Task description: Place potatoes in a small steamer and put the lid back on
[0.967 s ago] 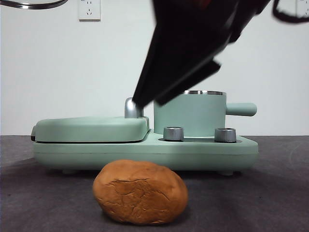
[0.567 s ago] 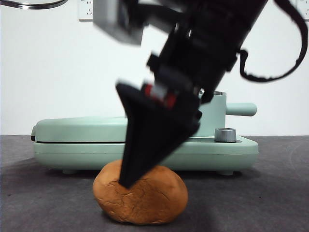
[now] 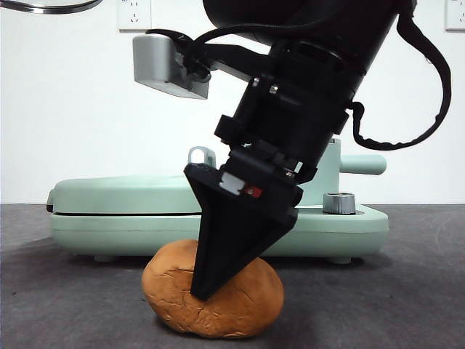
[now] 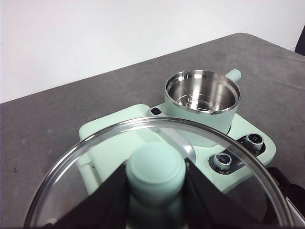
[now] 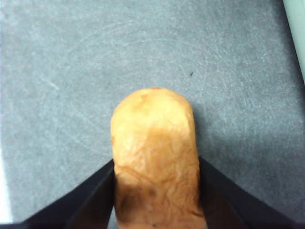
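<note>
The orange-brown potato (image 3: 247, 305) (image 5: 155, 143) lies on the dark table in front of the appliance. My right gripper (image 3: 207, 291) (image 5: 156, 210) has come down over it, and its black jaws have closed on it, one on each side, close against the skin. The mint-green steamer (image 4: 202, 95) (image 3: 327, 174) stands uncovered on the appliance's right end, its steel inside empty. High over the appliance my left gripper (image 4: 155, 191) is shut on the green knob of the lid (image 4: 157, 126). In the front view only the lid's rim (image 3: 43, 7) shows, at the top left corner.
The flat green grill plate (image 3: 131, 195) (image 4: 119, 152) fills the left half of the appliance, with a chrome handle (image 3: 200, 156) behind it. Two steel knobs (image 4: 222, 161) (image 3: 338, 203) sit on the base in front of the steamer. A white wall closes the back.
My right gripper dropped from above the appliance down to the potato, and its jaws now grip it. The potato has shifted slightly. The lid rim at the top left has stayed put.
</note>
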`<state>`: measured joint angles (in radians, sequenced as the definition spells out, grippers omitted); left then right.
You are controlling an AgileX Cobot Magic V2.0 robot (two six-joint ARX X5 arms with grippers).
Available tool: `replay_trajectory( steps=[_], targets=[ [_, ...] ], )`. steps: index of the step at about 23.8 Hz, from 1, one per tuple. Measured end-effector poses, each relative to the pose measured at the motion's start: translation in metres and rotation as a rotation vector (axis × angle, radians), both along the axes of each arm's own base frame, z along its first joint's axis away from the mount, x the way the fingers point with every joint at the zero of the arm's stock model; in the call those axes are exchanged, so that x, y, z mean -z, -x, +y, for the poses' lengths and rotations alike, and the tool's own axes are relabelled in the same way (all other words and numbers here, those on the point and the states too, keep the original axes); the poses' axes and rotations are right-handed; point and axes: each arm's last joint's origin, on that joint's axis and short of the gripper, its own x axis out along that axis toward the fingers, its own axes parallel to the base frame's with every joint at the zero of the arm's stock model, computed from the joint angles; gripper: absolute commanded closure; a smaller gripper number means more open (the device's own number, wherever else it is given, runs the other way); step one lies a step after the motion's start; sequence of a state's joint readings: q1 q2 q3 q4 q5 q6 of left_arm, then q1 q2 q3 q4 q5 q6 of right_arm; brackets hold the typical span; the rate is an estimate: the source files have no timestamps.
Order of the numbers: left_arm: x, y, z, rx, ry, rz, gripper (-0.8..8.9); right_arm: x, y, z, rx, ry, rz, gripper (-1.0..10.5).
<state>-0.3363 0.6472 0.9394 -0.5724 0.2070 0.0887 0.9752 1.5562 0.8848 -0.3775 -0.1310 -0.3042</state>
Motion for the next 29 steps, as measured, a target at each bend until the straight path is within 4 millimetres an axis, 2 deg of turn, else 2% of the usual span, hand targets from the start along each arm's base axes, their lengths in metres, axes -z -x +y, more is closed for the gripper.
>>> replay_trajectory(
  steps=[2,5,9,13,17,20,23,29],
  targets=[
    [0.0,0.0,0.0,0.0,0.0,0.0,8.03,-0.007,0.002,-0.003,0.016,-0.019,-0.002,7.5],
    [0.0,0.0,0.0,0.0,0.0,0.0,8.03,-0.036,0.009,-0.015,0.073,-0.065,0.008,7.6],
    [-0.001,0.0,0.0,0.0,0.002,-0.007,8.03,-0.102,0.01,-0.03,0.212,-0.118,0.018,7.6],
    [-0.001,0.0,0.0,0.0,0.002,-0.006,8.03,-0.177,-0.011,-0.049,0.392,-0.2,-0.009,7.6],
    [0.0,-0.001,0.0,0.0,0.002,-0.005,8.03,-0.212,-0.034,-0.059,0.488,-0.278,-0.057,7.6],
    [0.0,-0.002,-0.001,0.0,0.0,0.0,8.03,-0.229,-0.056,-0.066,0.556,-0.295,-0.083,7.7],
    [0.001,-0.003,-0.001,0.0,-0.002,0.005,8.03,-0.235,-0.082,-0.071,0.605,-0.275,-0.096,7.7],
    [0.001,-0.004,-0.001,0.0,-0.003,0.008,8.03,-0.223,-0.134,-0.073,0.662,-0.214,-0.103,7.7]
  ],
)
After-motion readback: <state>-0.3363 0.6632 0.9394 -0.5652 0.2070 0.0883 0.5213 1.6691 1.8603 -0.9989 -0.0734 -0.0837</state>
